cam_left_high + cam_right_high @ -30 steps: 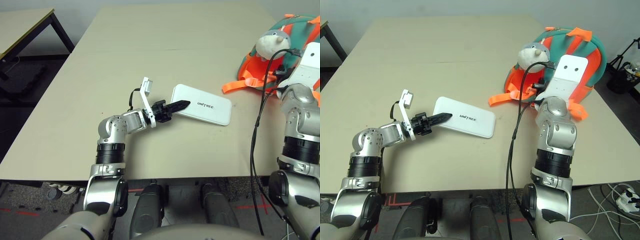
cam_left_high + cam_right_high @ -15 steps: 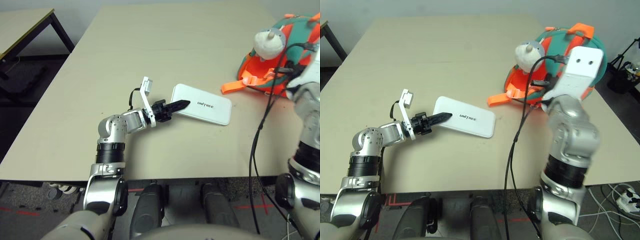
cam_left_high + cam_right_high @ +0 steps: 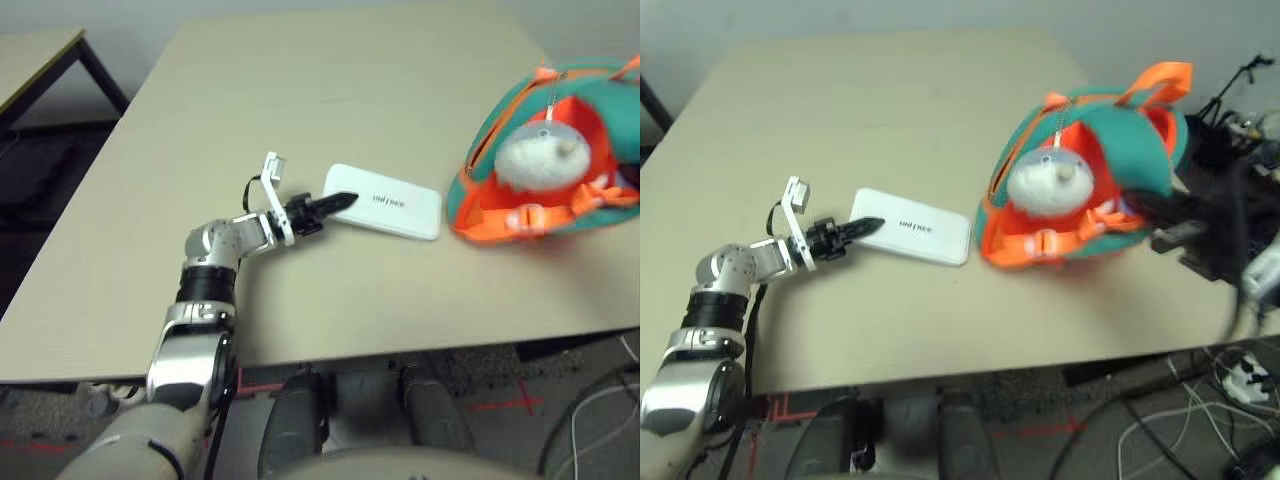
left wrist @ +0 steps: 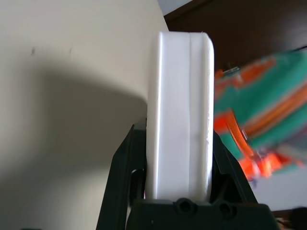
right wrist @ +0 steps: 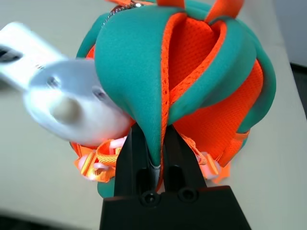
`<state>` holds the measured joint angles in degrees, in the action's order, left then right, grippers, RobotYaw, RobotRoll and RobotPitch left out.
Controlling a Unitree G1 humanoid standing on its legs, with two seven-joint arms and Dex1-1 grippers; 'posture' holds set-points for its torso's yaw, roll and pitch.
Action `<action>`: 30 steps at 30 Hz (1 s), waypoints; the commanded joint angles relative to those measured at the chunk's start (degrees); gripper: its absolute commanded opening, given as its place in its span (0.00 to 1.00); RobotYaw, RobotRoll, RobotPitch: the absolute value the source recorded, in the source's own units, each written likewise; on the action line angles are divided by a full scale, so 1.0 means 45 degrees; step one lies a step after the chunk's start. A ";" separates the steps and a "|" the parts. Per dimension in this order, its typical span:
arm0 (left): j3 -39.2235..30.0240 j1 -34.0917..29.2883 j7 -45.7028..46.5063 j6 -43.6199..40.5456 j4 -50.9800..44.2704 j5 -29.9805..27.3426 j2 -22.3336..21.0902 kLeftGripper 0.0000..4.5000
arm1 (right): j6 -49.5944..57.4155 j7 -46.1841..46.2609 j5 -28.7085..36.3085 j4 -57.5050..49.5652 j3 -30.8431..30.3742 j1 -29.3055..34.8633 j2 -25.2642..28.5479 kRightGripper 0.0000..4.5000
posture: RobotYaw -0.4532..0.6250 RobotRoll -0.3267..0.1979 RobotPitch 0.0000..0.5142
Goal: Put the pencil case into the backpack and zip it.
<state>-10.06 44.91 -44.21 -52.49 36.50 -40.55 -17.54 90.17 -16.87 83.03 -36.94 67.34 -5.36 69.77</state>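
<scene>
The white pencil case is held flat just above the table. My left gripper is shut on its near short end, and in the left wrist view the pencil case sits edge-on between the two black fingers. The orange and teal backpack stands just right of the pencil case, its grey-white plush toy facing me. My right gripper is shut on a teal edge of the backpack beside its gaping orange mesh lining.
The beige table stretches far behind the pencil case and backpack. Its right edge runs close behind the backpack. Cables and dark gear lie on the floor beyond that edge. A second table's corner shows at far left.
The backpack has been pulled upright and toward the pencil case, now showing its plush toy and open top. The right arm swung out right. The view itself shifted. The left gripper keeps its hold.
</scene>
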 commanded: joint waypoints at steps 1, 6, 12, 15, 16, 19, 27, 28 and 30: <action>0.0142 0.0281 0.0373 0.1145 0.1087 0.1239 -0.0381 0.33 | -0.1546 0.2958 0.4709 0.0220 0.1899 0.2871 0.0458 0.02 | 0.06 0.62 0.16; 0.0109 0.0772 0.0218 0.1189 0.1102 0.1269 -0.0229 0.33 | -0.5388 0.5495 0.6661 -0.0942 0.1097 0.5997 0.0276 0.02 | 0.08 0.62 0.17; 0.0141 0.0577 0.0273 0.0655 -0.0499 0.1138 -0.0067 0.33 | -0.7823 0.6899 0.5097 -0.0889 -0.2577 0.5601 0.0190 0.02 | 0.14 0.62 0.19; 0.0000 0.0572 0.0422 0.0509 -0.1201 0.1049 0.0018 0.33 | -0.8517 0.6905 0.3399 -0.0307 -0.4551 0.4786 -0.0336 0.02 | 0.15 0.62 0.19; -0.0059 0.0595 0.0496 0.0422 -0.1383 0.0980 0.0051 0.33 | -0.8748 0.6986 0.2733 -0.0072 -0.5212 0.4507 -0.0658 0.02 | 0.16 0.62 0.20; -0.0122 0.0824 0.0640 0.0301 -0.2108 0.0818 0.0111 0.33 | -0.9861 0.7022 -0.1987 0.1589 -0.8598 0.3323 -0.2165 0.02 | 0.18 0.62 0.21; -0.0352 0.1900 0.0422 -0.0633 -0.3998 0.0120 -0.0556 0.32 | -0.9627 0.5536 -0.4876 0.2611 -0.9596 0.1628 -0.3147 0.02 | 0.24 0.62 0.23; -0.0303 0.2083 0.0329 -0.0780 -0.4205 0.0039 -0.0720 0.32 | -0.9433 0.5358 -0.4862 0.2532 -0.9411 0.1680 -0.3111 0.02 | 0.24 0.62 0.23; -0.0198 0.2474 0.0105 -0.1092 -0.4641 -0.0149 -0.1074 0.32 | -0.9008 0.4929 -0.4711 0.2391 -0.8858 0.1731 -0.2908 0.02 | 0.25 0.62 0.24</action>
<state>-10.85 54.65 -42.33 -56.16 18.13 -39.82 -21.62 47.38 6.64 61.99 -26.00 25.97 1.58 56.27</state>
